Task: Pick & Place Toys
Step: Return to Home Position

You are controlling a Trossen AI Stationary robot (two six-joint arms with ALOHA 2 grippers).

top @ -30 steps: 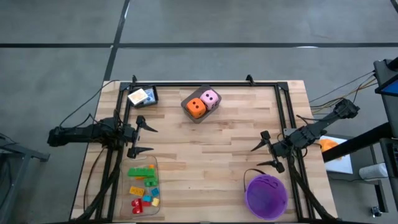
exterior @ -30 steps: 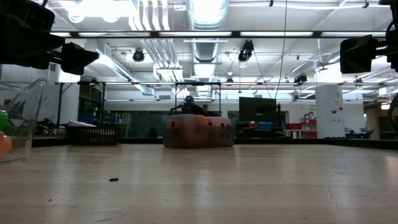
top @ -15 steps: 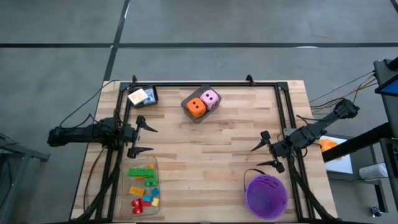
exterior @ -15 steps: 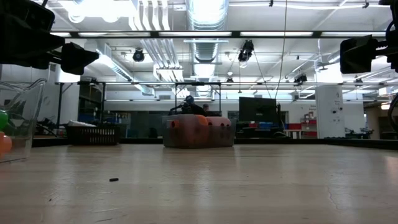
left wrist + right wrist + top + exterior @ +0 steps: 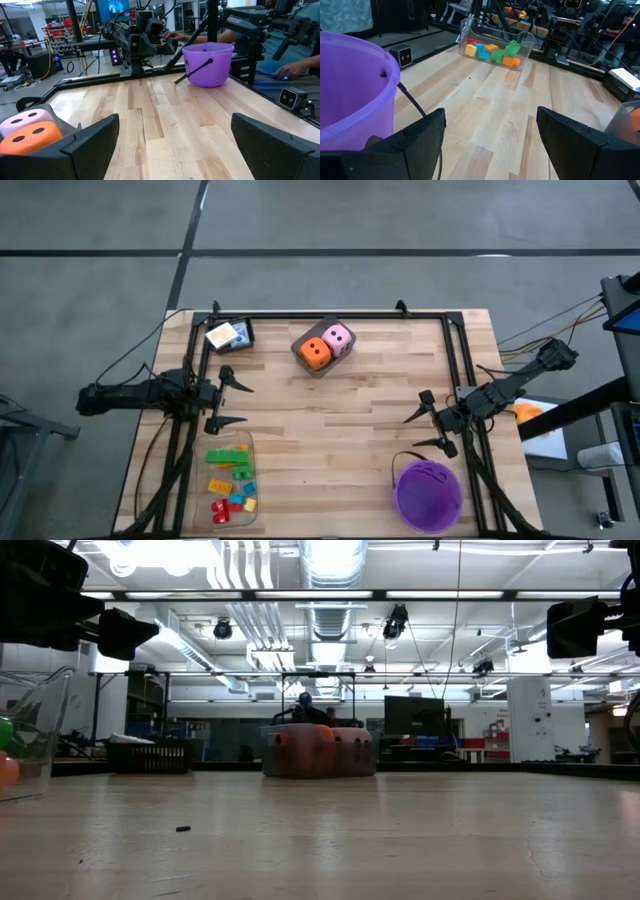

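Several small bricks (green, yellow, red, blue, orange) (image 5: 230,473) lie in a clear tray (image 5: 250,442) at the table's near left; they also show in the right wrist view (image 5: 492,51). An orange die (image 5: 314,354) and a pink die (image 5: 339,338) sit in a grey container at the far middle. Flat tiles (image 5: 226,335) lie in a small dark tray at the far left corner. My left gripper (image 5: 233,401) is open and empty at the table's left. My right gripper (image 5: 430,422) is open and empty at the right, just beyond the purple bucket (image 5: 428,493).
The purple bucket (image 5: 207,64) stands at the near right corner with its dark wire handle down. A black frame (image 5: 330,315) runs round the table's edges. Bare wood (image 5: 330,440) lies in the table's middle. A person's arm (image 5: 295,65) shows beyond the right edge.
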